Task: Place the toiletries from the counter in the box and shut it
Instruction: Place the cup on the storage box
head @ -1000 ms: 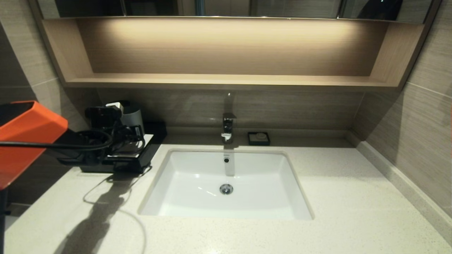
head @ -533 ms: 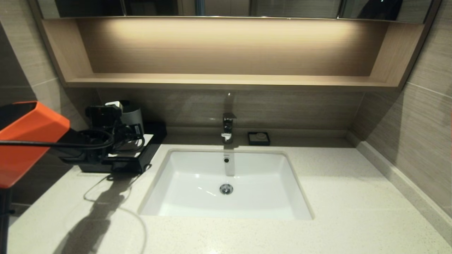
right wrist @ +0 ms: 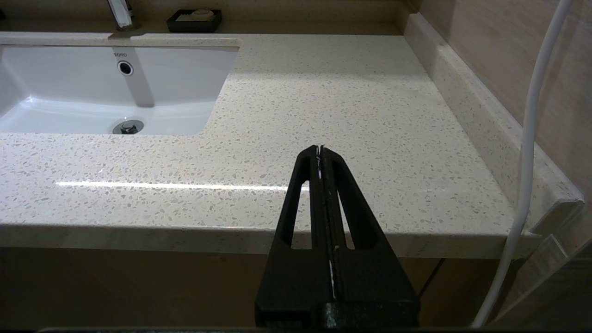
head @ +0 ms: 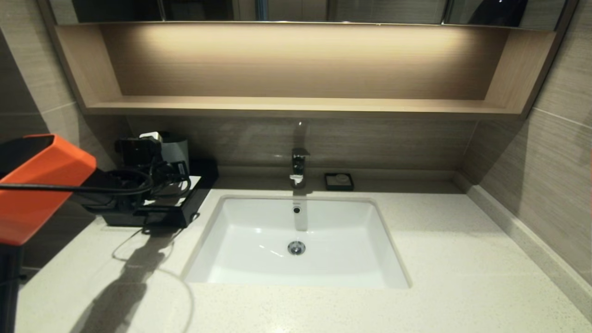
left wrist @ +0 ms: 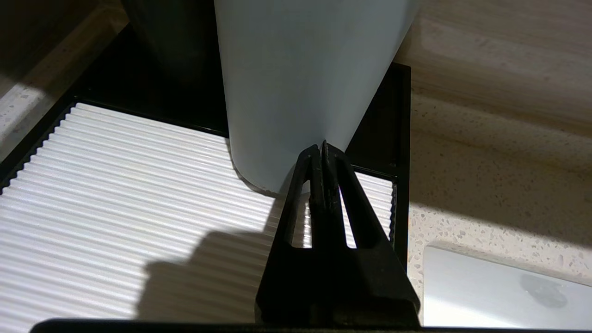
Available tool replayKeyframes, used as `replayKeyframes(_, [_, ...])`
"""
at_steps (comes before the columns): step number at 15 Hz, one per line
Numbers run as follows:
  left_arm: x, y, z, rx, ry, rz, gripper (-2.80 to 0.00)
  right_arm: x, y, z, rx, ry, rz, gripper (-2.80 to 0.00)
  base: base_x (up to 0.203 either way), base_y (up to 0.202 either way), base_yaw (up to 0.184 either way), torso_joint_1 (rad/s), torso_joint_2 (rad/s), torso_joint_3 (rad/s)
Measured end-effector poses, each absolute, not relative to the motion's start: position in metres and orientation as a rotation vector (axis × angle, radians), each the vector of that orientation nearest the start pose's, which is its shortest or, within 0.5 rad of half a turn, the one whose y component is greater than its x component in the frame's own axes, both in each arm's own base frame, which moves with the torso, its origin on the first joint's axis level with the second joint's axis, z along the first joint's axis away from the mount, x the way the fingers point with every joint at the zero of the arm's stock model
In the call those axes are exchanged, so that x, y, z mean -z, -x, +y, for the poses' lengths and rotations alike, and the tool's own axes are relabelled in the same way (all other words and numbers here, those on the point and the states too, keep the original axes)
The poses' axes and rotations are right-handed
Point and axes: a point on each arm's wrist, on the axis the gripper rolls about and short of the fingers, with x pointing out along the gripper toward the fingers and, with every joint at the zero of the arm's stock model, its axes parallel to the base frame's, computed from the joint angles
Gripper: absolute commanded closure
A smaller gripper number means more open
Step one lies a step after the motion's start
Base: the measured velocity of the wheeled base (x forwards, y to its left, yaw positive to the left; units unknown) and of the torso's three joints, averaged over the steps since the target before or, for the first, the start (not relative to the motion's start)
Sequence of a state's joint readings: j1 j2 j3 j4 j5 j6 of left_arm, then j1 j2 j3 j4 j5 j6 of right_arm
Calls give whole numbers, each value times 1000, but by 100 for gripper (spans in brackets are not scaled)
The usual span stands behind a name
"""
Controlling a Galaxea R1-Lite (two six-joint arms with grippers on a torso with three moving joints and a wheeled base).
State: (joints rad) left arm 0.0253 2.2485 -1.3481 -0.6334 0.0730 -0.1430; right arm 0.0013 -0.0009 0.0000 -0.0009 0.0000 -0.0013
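At the worktop's (head: pixel 439 259) back left corner: black box (head: pixel 185 210), drawer front flush, ribbed white panel (left wrist: pixel 115 185) on top, grey cup (left wrist: pixel 300 83) standing on that panel. Over the panel, left gripper (left wrist: pixel 321 150) with jaws pressed together, holding nothing, tips just beside the cup's base. Off the worktop's front edge toward the right: right gripper (right wrist: pixel 320 152), parked, jaws closed and empty. Between them, sunken white sink (head: pixel 296 240); behind it, a small black soap dish (head: pixel 339 181). No packets in sight.
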Motion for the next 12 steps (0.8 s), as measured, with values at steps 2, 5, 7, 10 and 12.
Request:
replayKeyframes(2, [-114,-456,13,-117,136,263,0,-76,23,0,-1,1,-2,0,0,0,0,0,0,0])
replayKeyframes(5, [-113,-456,14,-119,140,263,0,-76,23,0,-1,1,-1,0,0,0,0,0,0,0])
replayKeyframes(7, [-112,-455,15,-121,142,262,0,-76,23,0,-1,1,-2,0,0,0,0,0,0,0])
replayKeyframes(10, [-111,-454,17,-130,142,261,0,-76,23,0,-1,1,-1,0,0,0,0,0,0,0])
replayKeyframes(12, [-110,-453,17,-135,140,266,0,-76,23,0,-1,1,-2,0,0,0,0,0,0,0])
